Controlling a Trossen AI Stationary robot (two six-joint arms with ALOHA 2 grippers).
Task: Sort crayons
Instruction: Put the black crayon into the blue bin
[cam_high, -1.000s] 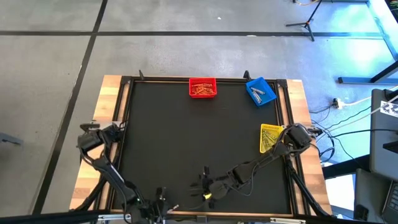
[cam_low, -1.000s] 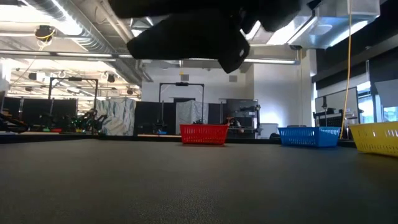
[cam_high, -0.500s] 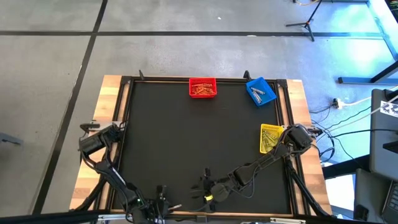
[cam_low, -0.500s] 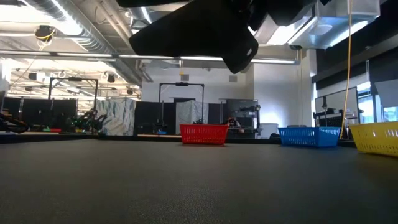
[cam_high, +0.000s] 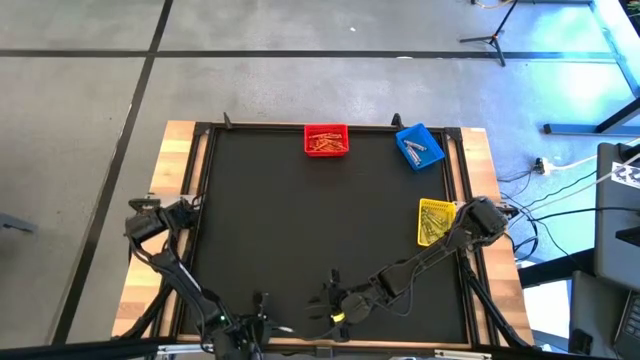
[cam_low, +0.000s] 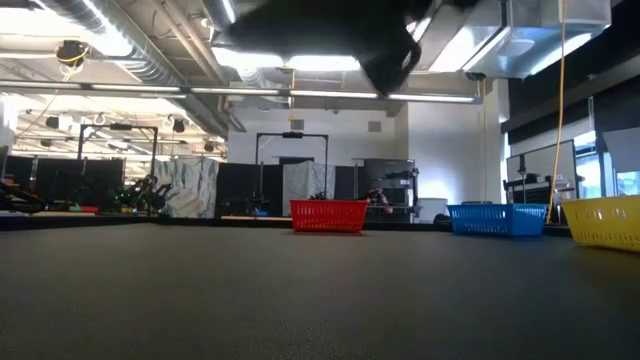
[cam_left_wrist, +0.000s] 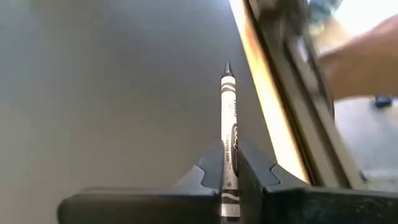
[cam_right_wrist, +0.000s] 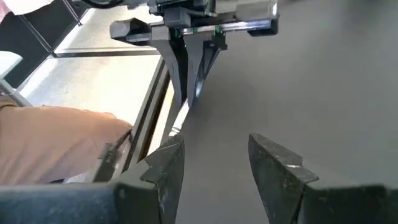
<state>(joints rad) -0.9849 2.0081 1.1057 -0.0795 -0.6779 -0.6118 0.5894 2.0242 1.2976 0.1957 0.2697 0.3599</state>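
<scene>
Grey-labelled crayon clamped in left gripper, near edge of mat

Grey paper-wrapped crayon with dark tip (cam_left_wrist: 227, 134) sits between the left gripper (cam_left_wrist: 227, 171) fingers, clenched on its lower end. Long axis runs straight out along the fingers, tip leading, parallel to the wooden table edge (cam_left_wrist: 268, 106).

Left gripper (cam_high: 262, 318) is at about 7 o'clock on the black mat (cam_high: 300, 220), arm folded back along the table's left side.

Right gripper (cam_right_wrist: 214, 171) is released, empty, fingers spread; high view puts it (cam_high: 332, 300) at 6 o'clock, just beside the left one, arm stretched low from the 4 o'clock corner.

Bins:
- Red plastic bin (cam_high: 325, 140), 12 o'clock: red/orange crayons.
- Blue plastic bin (cam_high: 419, 146), 1 o'clock: a few pale sticks.
- Yellow plastic bin (cam_high: 434, 221), 3 o'clock: yellow crayons.
</scene>
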